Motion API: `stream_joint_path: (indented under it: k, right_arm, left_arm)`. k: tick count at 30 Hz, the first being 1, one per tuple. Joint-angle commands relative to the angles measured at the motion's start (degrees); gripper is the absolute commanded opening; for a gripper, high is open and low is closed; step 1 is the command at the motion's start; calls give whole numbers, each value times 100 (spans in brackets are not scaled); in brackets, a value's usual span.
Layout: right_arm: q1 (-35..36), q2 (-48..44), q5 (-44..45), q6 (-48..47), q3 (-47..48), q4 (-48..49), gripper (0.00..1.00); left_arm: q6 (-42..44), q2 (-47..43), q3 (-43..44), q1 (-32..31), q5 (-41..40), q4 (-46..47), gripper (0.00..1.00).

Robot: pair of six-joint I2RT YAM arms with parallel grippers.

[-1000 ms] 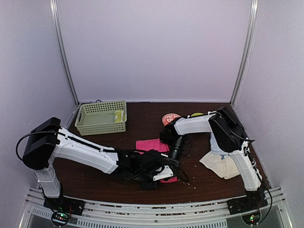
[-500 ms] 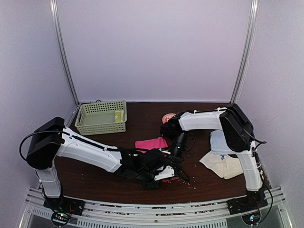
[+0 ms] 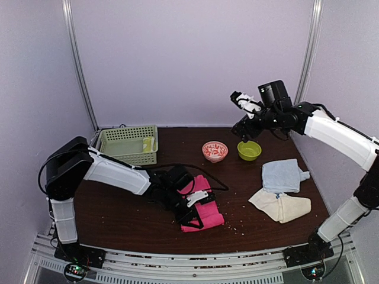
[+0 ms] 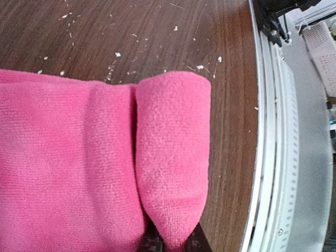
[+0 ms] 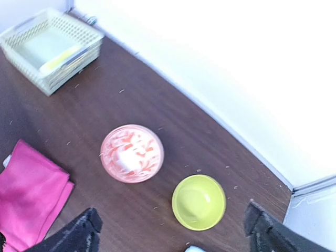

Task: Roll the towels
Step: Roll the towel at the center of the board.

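Note:
The bright pink towel [image 3: 204, 208] lies at the table's front middle, its near edge turned over into a thick fold [image 4: 173, 157]. My left gripper [image 4: 173, 242] is shut on the end of that fold, low over the towel [image 3: 195, 218]. Raised high at the back right, my right gripper [image 3: 243, 102] hangs open above the bowls with nothing between its fingers [image 5: 173, 233]. At the right lie the light blue towel [image 3: 281, 176] and, just in front of it, the cream towel [image 3: 279, 205]. A yellow cloth [image 3: 148, 144] rests in the basket.
The green basket [image 3: 126, 145] stands at the back left [image 5: 50, 47]. A pink patterned bowl [image 3: 214, 150] and a yellow-green bowl [image 3: 249, 149] sit at the back middle. Crumbs dot the dark wood. The metal rail [image 4: 273, 157] runs along the front edge.
My right gripper let go at the pink towel, opened wide and swung up to the back right. My left gripper closed on the towel's near edge, which is now folded over.

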Motion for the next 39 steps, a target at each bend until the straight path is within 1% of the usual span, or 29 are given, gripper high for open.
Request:
stream_joint_path:
  k: [1, 3, 5, 6, 7, 8, 9, 11, 12, 14, 16, 18, 19, 22, 24, 33, 36, 39]
  right_arm:
    - [-561, -385, -1544, 83, -155, 395, 93]
    - [-473, -725, -2885, -587, -315, -114, 85]
    - [-279, -911, -4043, -1281, -310, -959, 77]
    - [-126, -910, -4423, -1550, -288, -1408, 77]
    - [183, -909, -4646, -1812, -319, -1715, 74]
    - [538, -916, -4644, -2085, -377, -2020, 71]
    - [928, -911, -4445, -2299, -454, -2228, 67]
    - [1710, -881, -3757, -2404, -700, -2302, 59]
    - [1971, -837, -3415, -2552, -879, -2223, 56]
    - [2310, -715, -2728, -2489, -1266, -1810, 52]
    - [2547, -531, -2061, -2281, -1628, -1324, 50]
    - [2746, -362, -1349, -2163, -1993, -737, 52]
    - [2812, -264, -1153, -2187, -2141, -502, 53]
    - [2989, 16, -963, -2297, -2433, -57, 55]
    - [3094, 180, -969, -2349, -2542, 122, 56]
    - [3432, 796, -440, -2301, -2883, 940, 54]
    - [3444, 1045, -339, -2304, -2896, 1074, 52]
    - [3442, 1235, -225, -2349, -2935, 1218, 43]
  left_arm:
    - [-736, 551, -27, 299, 1295, 173, 2]
    - [-873, 721, -7, 363, 1614, 247, 2]
    - [-998, 859, -14, 403, 1820, 366, 2]
    - [-1068, 916, -44, 436, 1904, 445, 2]
    - [-1136, 966, -78, 494, 1970, 526, 2]
    - [-1218, 1007, -133, 543, 2052, 613, 2]
    - [-1317, 1047, -199, 595, 2146, 752, 2]
    - [-1420, 1092, -280, 678, 2225, 879, 2]
    - [-1420, 1105, -289, 706, 2241, 876, 2]
    - [-1406, 1128, -296, 723, 2252, 846, 2]
    - [-1365, 1118, -309, 719, 2243, 815, 3]
    - [-1343, 1111, -337, 723, 2211, 787, 3]
    - [-1337, 1107, -361, 723, 2205, 788, 3]
    - [-1336, 1119, -410, 724, 2184, 795, 3]
    - [-1345, 1119, -425, 723, 2183, 799, 3]
    - [-1277, 1133, -359, 728, 2201, 736, 3]
    - [-1226, 1160, -324, 732, 2183, 670, 3]
    - [-1165, 1174, -288, 732, 2170, 603, 6]
